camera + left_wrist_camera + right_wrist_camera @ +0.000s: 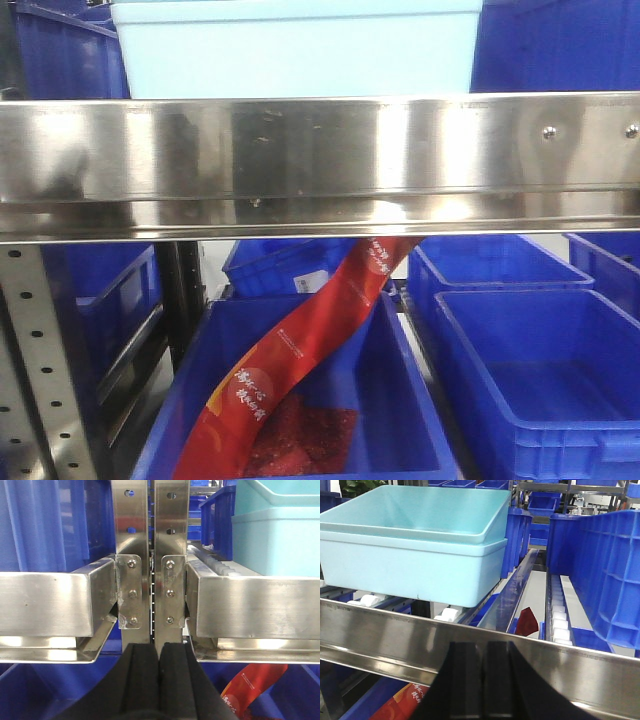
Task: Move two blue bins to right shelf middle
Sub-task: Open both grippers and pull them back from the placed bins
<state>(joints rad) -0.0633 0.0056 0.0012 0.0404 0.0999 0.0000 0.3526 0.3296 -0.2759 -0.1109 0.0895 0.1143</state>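
The two blue bins are pale sky-blue tubs nested one inside the other, the inner one tilted in the outer one. They rest on white rollers behind the steel front rail. The front view shows only the pale wall of the stack above the rail. In the left wrist view the stack is at the upper right. My right gripper is shut and empty, just in front of the rail and to the right of the bins. My left gripper is shut and empty, facing the shelf uprights.
A wide steel rail crosses the front view. Below it stand dark blue crates, one holding a red packet. A tall dark blue crate sits right of the bins, with a roller track between them.
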